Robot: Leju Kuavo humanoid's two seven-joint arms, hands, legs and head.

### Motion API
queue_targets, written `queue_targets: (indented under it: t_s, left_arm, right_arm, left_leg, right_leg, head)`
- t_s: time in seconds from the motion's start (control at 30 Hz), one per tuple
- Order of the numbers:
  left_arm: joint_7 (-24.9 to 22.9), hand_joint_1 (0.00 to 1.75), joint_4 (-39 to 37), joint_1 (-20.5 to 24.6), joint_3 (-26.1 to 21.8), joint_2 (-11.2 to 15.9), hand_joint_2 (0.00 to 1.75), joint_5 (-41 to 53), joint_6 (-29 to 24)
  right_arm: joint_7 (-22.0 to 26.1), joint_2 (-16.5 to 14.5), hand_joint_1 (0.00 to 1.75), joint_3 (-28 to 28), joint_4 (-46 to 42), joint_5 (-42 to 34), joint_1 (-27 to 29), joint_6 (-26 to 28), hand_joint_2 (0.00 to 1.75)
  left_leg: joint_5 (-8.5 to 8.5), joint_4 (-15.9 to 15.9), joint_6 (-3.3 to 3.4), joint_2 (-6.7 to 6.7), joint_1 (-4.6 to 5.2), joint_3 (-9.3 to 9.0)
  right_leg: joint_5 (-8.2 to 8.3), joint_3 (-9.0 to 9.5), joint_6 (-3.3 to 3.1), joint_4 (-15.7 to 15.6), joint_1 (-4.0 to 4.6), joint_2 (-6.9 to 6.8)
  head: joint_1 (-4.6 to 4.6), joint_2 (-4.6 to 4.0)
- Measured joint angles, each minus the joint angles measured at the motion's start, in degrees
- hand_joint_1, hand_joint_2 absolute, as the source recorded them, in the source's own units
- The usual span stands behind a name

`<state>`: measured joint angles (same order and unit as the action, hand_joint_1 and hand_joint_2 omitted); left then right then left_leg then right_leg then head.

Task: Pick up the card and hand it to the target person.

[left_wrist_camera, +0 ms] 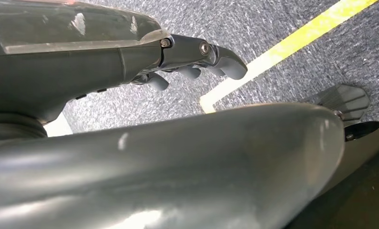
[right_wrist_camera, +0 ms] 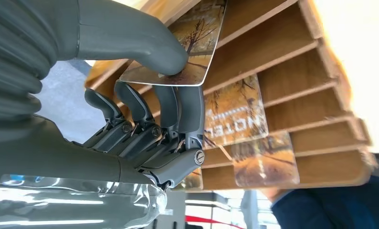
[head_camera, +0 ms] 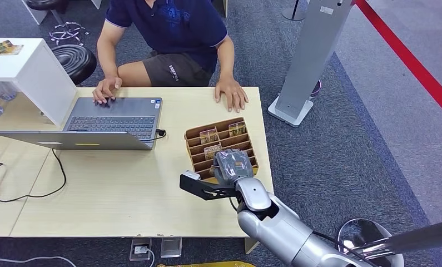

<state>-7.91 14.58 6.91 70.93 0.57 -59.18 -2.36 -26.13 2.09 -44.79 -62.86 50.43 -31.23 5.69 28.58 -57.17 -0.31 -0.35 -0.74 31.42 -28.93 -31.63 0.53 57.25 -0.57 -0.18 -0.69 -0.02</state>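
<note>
At the right side of the table (head_camera: pixel 124 200), the right hand (head_camera: pixel 231 167) sits over the near end of the slotted wooden card rack (head_camera: pixel 192 139). Close up, its thumb (right_wrist_camera: pixel 130 43) presses a card (right_wrist_camera: pixel 197 43) against the fingers (right_wrist_camera: pixel 178 109) — the card is pinched, right at the rack's slots! More cards (right_wrist_camera: pixel 235 112) stand in the rack beyond. Left hand (left_wrist_camera: pixel 197 59) hangs low over grey carpet, fingers loosely curled, holding nothing. Further left on the table, an open laptop (head_camera: pixel 110 119). At the far edge, the person (head_camera: pixel 168 33) sits, one hand on the laptop, the other flat on the tabletop.
</note>
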Motion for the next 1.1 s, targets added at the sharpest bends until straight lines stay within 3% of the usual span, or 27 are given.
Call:
queue_targets:
  t_s: [0.27, 0.73, 0.93, 1.1]
  left_arm:
    - [0.4, 0.00, 0.0, -0.1, -0.2, 0.0, 0.00, -0.1, 0.2]
    - [1.1, 0.00, 0.0, -0.3, -0.2, 0.0, 0.00, -0.4, 0.5]
    - [0.6, 0.00, 0.0, -0.3, -0.2, 0.0, 0.00, -0.3, 0.5]
    - [0.1, 0.00, 0.0, -0.1, -0.2, -0.1, 0.00, 0.7, 0.9]
  right_arm:
    - [4.6, 1.3, 1.64, 0.0, -9.9, -2.2, -1.7, -3.9, 1.75]
    - [3.7, 4.3, 1.64, -0.2, -29.7, -4.8, -10.9, -7.9, 1.75]
    - [4.0, 4.4, 1.64, -0.4, -30.4, -5.4, -13.6, -5.3, 1.75]
    - [7.6, 1.3, 1.64, -1.6, -21.3, -3.1, -18.1, -0.5, 1.75]
  left_leg:
    - [0.00, 0.0, 0.00, 0.02, 0.00, 0.00]
    - [0.00, 0.0, 0.00, 0.04, 0.00, 0.00]
    - [0.00, 0.0, 0.00, 0.02, 0.00, 0.05]
    - [-0.02, 0.0, 0.01, -0.02, -0.01, 0.07]
  right_leg:
    - [0.00, -0.01, 0.00, 0.0, 0.00, 0.01]
    - [0.00, -0.01, 0.00, 0.0, 0.00, 0.02]
    - [0.00, -0.01, 0.00, 0.0, 0.00, 0.01]
    - [0.00, 0.00, 0.00, 0.0, 0.01, -0.03]
  head:
    - [0.03, 0.00]
    - [0.01, 0.00]
    - [0.02, 0.00]
    - [0.04, 0.01]
